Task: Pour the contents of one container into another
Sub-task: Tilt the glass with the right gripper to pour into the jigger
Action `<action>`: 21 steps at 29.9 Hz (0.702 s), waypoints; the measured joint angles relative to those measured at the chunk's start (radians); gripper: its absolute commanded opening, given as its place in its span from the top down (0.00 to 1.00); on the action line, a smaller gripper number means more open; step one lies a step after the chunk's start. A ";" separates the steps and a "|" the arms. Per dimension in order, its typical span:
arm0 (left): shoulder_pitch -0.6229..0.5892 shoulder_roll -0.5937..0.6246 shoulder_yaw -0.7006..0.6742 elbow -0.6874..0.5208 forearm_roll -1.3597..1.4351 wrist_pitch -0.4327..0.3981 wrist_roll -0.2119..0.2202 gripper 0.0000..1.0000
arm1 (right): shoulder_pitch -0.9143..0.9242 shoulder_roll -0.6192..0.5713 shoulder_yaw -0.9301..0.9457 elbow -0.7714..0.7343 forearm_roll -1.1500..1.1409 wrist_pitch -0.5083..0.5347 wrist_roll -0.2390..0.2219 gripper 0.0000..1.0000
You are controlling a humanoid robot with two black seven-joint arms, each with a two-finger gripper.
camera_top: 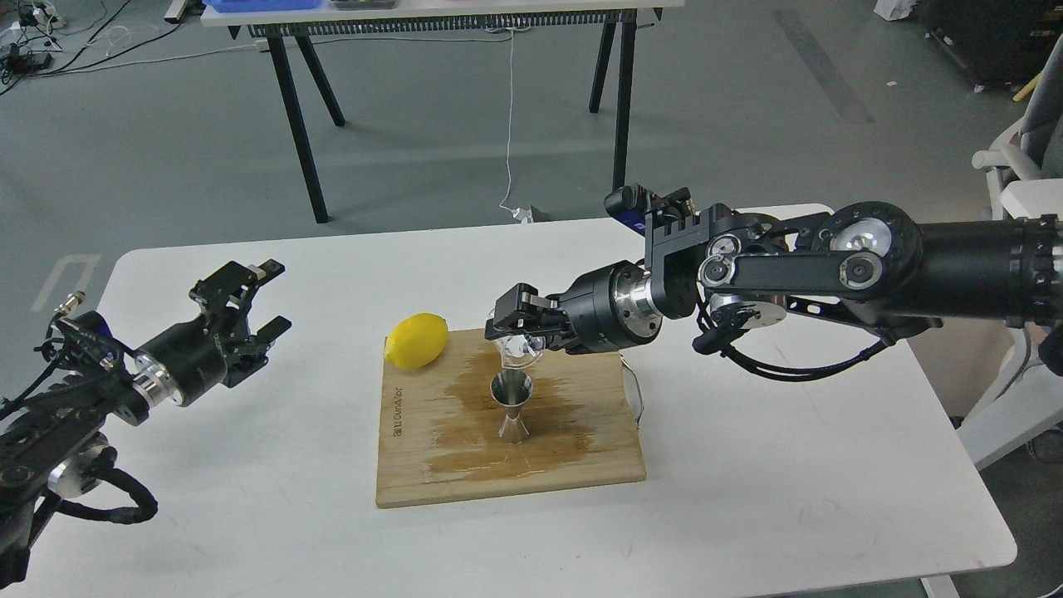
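The steel jigger (512, 408) stands upright near the middle of the wooden cutting board (432, 465), its larger cone on top. Just above its mouth hangs the clear glass cup (516, 352), tipped down toward the jigger, with my right gripper (513, 325) shut on it. That arm reaches in from the right. My left gripper (267, 301) hovers over the table's left side, open and holding nothing, well away from the board.
A yellow lemon (417, 340) lies on the board's back left corner. A dark wet patch spreads over the board around the jigger. The white table (747, 498) carries the board; a black-legged table stands on the floor behind.
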 measured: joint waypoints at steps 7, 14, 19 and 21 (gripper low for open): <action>0.000 -0.002 0.001 0.000 0.000 0.000 0.000 0.01 | 0.018 0.011 -0.029 0.000 -0.090 -0.024 0.018 0.77; 0.000 -0.002 0.002 0.000 0.000 0.000 0.000 0.01 | 0.049 0.039 -0.076 0.000 -0.152 -0.054 0.039 0.77; 0.000 -0.002 0.002 0.000 0.000 0.000 0.000 0.01 | 0.050 0.050 -0.080 -0.001 -0.187 -0.071 0.052 0.77; 0.000 -0.002 0.002 0.000 0.000 0.000 0.000 0.01 | 0.050 0.055 -0.081 -0.002 -0.193 -0.079 0.058 0.77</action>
